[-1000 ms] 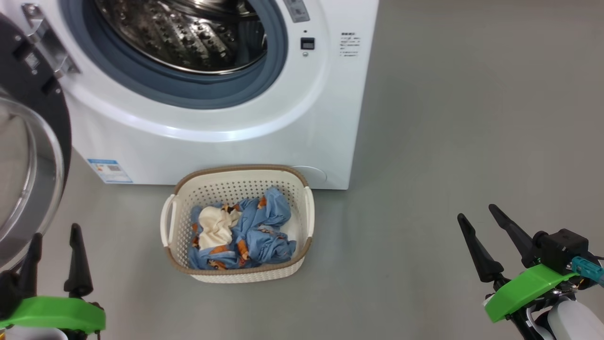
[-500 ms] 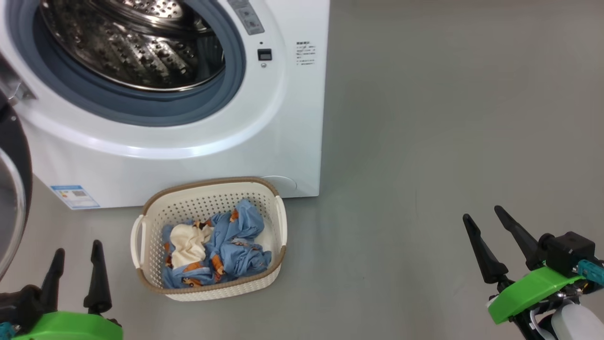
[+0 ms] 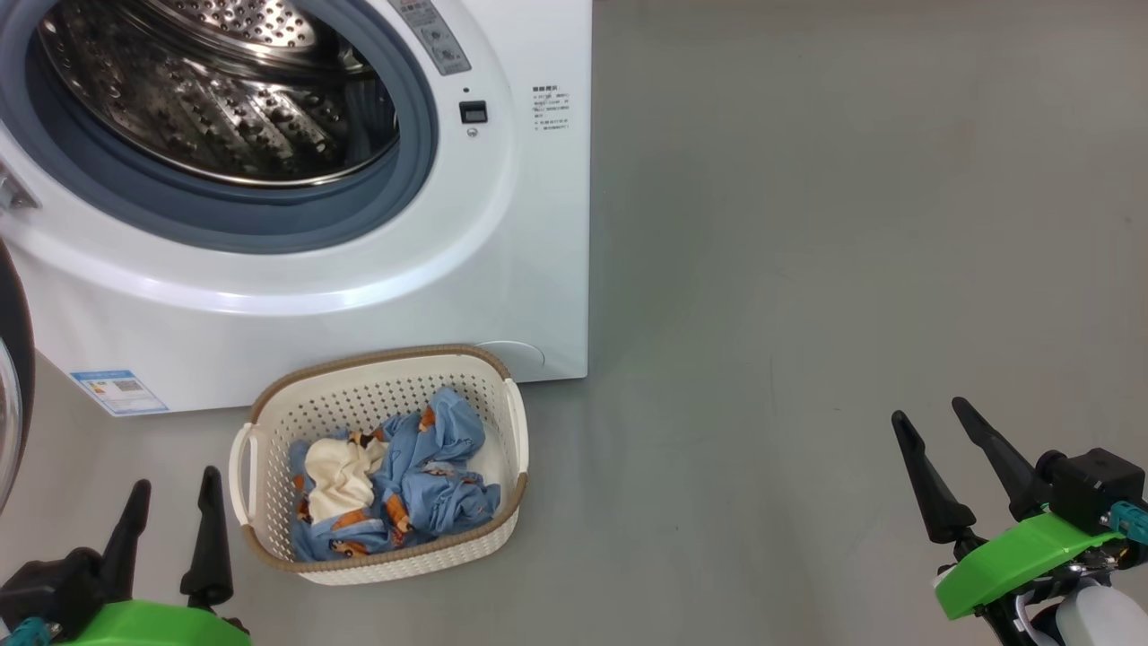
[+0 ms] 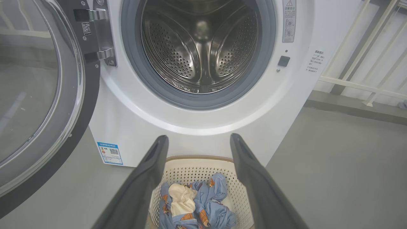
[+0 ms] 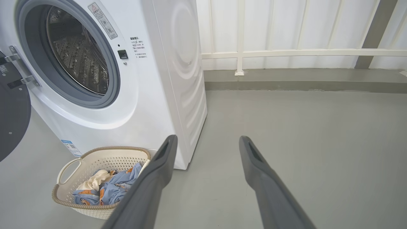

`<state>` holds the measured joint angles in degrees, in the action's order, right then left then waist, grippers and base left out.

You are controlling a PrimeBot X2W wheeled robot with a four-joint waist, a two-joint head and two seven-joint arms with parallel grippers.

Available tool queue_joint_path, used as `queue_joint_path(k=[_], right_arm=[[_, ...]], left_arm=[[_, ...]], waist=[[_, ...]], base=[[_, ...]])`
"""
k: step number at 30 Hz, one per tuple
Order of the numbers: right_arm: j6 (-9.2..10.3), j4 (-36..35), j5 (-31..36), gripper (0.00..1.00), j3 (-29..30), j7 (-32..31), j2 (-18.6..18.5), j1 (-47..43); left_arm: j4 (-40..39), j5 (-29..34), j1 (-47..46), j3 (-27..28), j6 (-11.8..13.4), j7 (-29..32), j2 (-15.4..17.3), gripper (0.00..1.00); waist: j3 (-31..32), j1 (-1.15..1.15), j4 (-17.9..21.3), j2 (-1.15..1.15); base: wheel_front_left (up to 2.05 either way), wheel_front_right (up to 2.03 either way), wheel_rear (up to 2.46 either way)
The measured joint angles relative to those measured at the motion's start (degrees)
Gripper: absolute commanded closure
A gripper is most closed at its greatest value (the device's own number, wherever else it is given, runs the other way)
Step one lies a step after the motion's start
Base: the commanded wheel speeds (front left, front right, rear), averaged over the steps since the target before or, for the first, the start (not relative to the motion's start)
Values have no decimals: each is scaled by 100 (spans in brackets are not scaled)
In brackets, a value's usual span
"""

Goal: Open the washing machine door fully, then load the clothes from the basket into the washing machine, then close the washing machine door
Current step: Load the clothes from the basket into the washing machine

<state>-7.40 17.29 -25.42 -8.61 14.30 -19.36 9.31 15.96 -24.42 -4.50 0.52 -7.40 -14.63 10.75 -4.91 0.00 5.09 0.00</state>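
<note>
The washing machine (image 3: 502, 269) stands at the upper left with its steel drum (image 3: 206, 99) exposed. The washing machine door (image 4: 38, 95) is swung wide open to the left; its black rim (image 3: 13, 359) shows at the head view's left edge. On the floor in front of the machine sits the basket (image 3: 377, 359), holding the clothes (image 3: 439, 484): blue printed fabric and a cream cloth (image 3: 336, 475). My left gripper (image 3: 177, 482) is open and empty, just left of and nearer than the basket. My right gripper (image 3: 930, 411) is open and empty, far right of the basket.
Bare grey floor (image 3: 807, 314) stretches to the right of the machine. A white railing (image 5: 286, 52) and a low grey kerb (image 5: 302, 81) run along the back wall behind it.
The head camera has turned, so the machine, basket and door sit further left and lower in the picture. Both grippers remain open and empty.
</note>
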Motion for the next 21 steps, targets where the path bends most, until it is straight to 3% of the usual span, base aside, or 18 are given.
queue_joint_path(k=[15,21], right_arm=[[0,-14,8,0,13,0,47,-16],[0,-16,8,0,4,0,46,-64]], left_arm=[[-24,-193,0,-4,0,0,23,0],[-23,-250,0,-59,0,0,67,0]], waist=[[27,0,-23,0],[5,0,-29,0]], base=[[0,-2,1],[29,-96,67]])
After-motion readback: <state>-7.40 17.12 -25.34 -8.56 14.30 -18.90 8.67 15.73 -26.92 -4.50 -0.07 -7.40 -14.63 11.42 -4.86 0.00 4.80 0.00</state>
